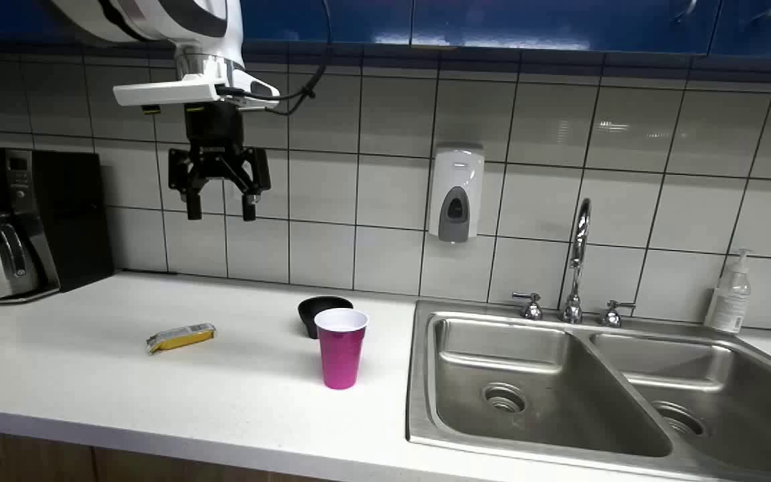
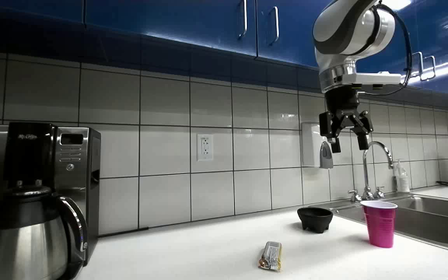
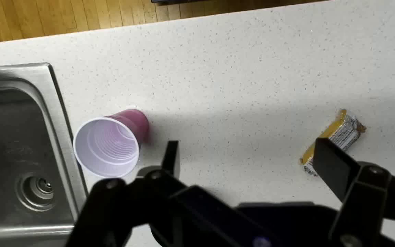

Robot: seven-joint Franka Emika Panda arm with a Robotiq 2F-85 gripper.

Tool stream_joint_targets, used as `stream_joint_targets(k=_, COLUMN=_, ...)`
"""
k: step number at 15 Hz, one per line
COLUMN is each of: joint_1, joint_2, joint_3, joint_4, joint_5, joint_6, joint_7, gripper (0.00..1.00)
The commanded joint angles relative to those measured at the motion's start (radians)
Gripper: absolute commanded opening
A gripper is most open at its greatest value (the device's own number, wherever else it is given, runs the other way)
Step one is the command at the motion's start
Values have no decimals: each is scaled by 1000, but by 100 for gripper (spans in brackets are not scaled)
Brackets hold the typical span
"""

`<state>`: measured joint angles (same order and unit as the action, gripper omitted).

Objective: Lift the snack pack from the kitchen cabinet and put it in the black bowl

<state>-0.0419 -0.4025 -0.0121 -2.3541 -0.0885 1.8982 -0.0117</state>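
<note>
The snack pack (image 1: 181,337), a small yellow and silver packet, lies flat on the white countertop of the kitchen cabinet (image 1: 77,381). It also shows in an exterior view (image 2: 271,256) and in the wrist view (image 3: 347,133), partly covered by a finger. The black bowl (image 2: 314,218) stands upright on the countertop near the tiled wall; in an exterior view (image 1: 322,305) the cup partly hides it. In the wrist view I cannot make the bowl out behind the gripper. My gripper (image 1: 221,209) is open and empty, pointing down high above the countertop, and also shows in an exterior view (image 2: 349,145).
A pink cup (image 1: 341,351) stands upright in front of the bowl, near the steel double sink (image 1: 419,375). A coffee maker (image 2: 77,155) stands at the other end. A soap dispenser (image 1: 456,194) hangs on the wall. A faucet (image 1: 579,254) rises behind the sink. Blue cabinets (image 1: 559,23) hang above.
</note>
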Motion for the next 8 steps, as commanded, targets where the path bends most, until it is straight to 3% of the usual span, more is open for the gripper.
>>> stream_joint_targets(k=1, joint_1=4, joint_2=1, joint_3=-4, joint_4=2, joint_5=-1, joint_6=-2, joint_7=1, gripper=100)
stream_joint_targets(k=8, joint_1=4, joint_2=1, joint_3=5, joint_4=-7, joint_5=0, joint_6=9, joint_7=28, gripper=100)
